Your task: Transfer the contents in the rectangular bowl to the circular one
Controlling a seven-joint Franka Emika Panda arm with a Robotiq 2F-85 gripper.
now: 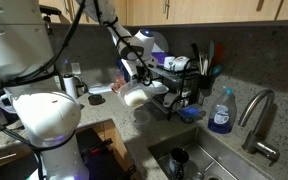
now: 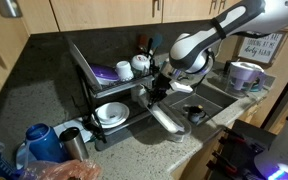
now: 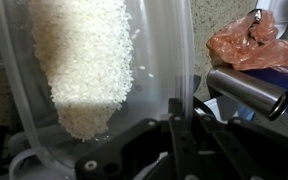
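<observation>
My gripper (image 3: 176,108) is shut on the wall of the rectangular bowl (image 3: 164,40), a translucent whitish container. I hold it tilted above the counter. White rice (image 3: 84,60) lies heaped against its lower side in the wrist view. In both exterior views the gripper (image 1: 134,74) (image 2: 162,90) holds the rectangular bowl (image 1: 135,96) (image 2: 170,121) in front of the dish rack. A small round glassy bowl (image 2: 195,113) seems to sit on the counter just beside the container's lower end. I cannot make it out in the wrist view.
A black dish rack (image 1: 180,88) (image 2: 106,98) with white dishes stands behind. The sink (image 1: 199,160) (image 2: 222,96), a faucet (image 1: 259,118) and a blue soap bottle (image 1: 221,110) are close by. A metal cylinder (image 3: 246,90) and an orange bag (image 3: 249,45) lie near.
</observation>
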